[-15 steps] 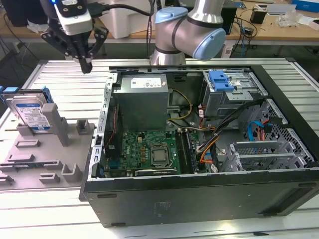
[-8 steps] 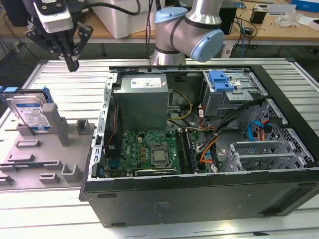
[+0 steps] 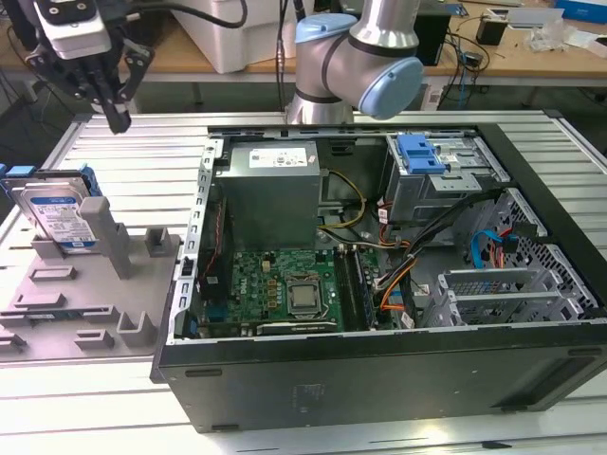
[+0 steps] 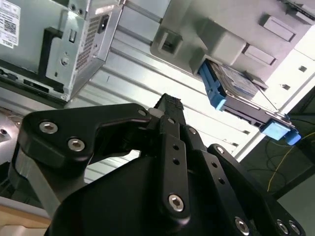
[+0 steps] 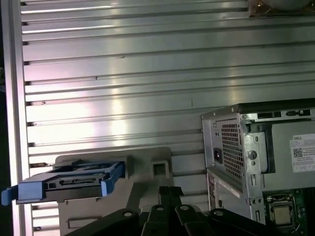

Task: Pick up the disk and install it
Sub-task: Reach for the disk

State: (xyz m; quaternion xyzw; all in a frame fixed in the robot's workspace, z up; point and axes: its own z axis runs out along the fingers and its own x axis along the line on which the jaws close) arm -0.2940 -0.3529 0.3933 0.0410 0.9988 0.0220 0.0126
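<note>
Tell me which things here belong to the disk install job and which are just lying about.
Job: disk, hand, grey stand holding the disk, open computer case.
Just there: power supply, motherboard, white box on the back bench.

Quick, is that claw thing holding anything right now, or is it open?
Gripper: closed, holding nothing, up in the air apart from the disk, which stands in the grey holder.
</note>
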